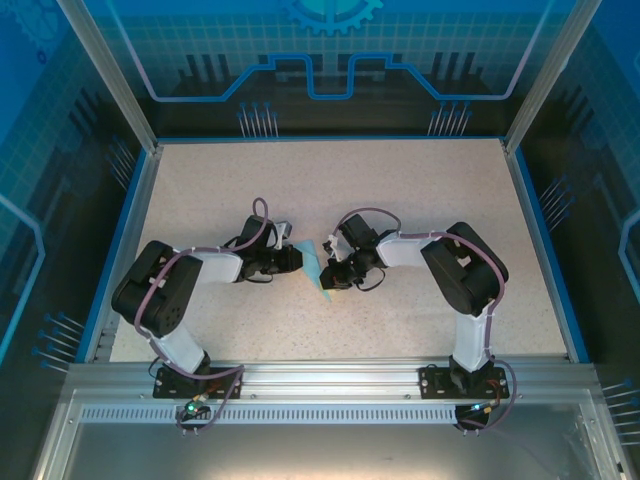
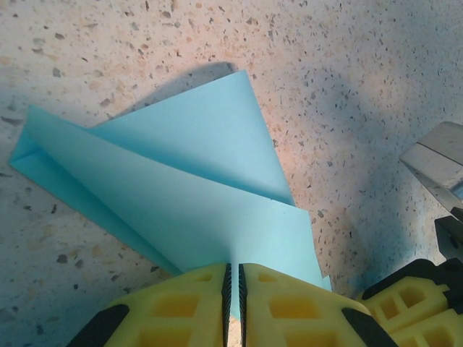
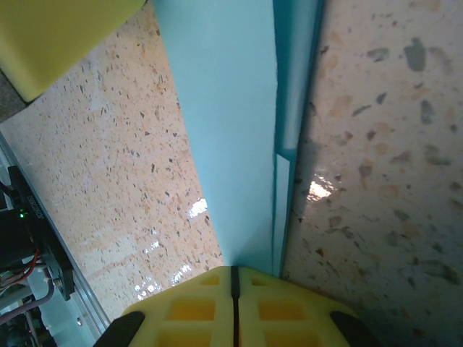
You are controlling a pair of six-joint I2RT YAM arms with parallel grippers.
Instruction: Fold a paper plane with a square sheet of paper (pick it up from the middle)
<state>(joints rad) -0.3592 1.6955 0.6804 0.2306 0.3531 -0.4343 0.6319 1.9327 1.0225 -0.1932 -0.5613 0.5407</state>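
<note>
**Light-blue paper plane point(image 1: 318, 266), half folded, pinched from both sides**

At the middle of the speckled beige stone-look tabletop point(image 1: 400, 180), the thin, matte paper plane lies in sharp-creased overlapping triangular layers. The left gripper point(image 2: 233, 278), with ribbed yellow plastic fingers, is just left of that middle, its jaws closed on the paper's left edge. The right gripper point(image 3: 233, 278), of the same build and just right of the middle, is also closed, with a narrow folded strip running straight out from its seam. From above, the paper's long axis appears to run far to near, across the line joining the claws. Neither arm is nearer. The next crease likely depends on keeping this limp sheet taut between them.
</note>
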